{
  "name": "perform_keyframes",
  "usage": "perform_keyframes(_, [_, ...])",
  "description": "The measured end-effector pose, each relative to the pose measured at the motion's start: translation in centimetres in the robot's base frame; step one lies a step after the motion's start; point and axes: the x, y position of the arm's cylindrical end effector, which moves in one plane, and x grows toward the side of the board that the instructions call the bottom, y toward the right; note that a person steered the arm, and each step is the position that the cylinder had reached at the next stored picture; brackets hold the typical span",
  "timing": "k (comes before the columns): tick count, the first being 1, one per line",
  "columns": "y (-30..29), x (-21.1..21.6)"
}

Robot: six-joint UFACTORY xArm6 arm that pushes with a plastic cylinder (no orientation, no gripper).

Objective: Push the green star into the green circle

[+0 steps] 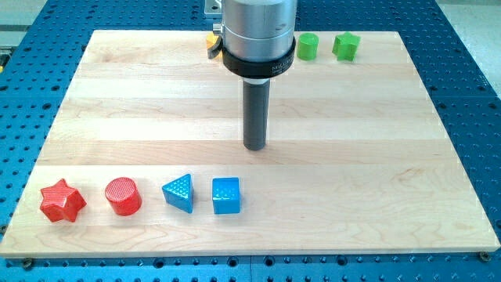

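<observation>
- Broadly, the wooden board (376, 157) spreads out on all sides of my tip (254, 147), which rests near its middle with bare wood all around it; no block touches the rod, so it is pushing nothing at this moment, and it has no jaws to open or close.
- Up and to the view's right of my tip, well apart from it, sits the green star (346, 46) near the board's top edge; just beside the star, on its left and so on the side nearer my tip, sits the green circle (308, 47), with a narrow gap between them.
- That order decides the move, as I judge it: the star must travel towards the view's left, so my tip has to go round to the star's far right side first; a straight approach from here would strike the circle instead.
- Partly hidden behind the arm's body, a yellow block (212, 43) peeks out up and to the left; its shape cannot be made out.
</observation>
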Motion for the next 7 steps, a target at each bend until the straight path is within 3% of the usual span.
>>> perform_keyframes(2, [-0.1, 0.4])
perform_keyframes(3, [1.7, 0.6])
perform_keyframes(4, [7.3, -1.5])
perform_keyframes(7, [10.1, -3.1])
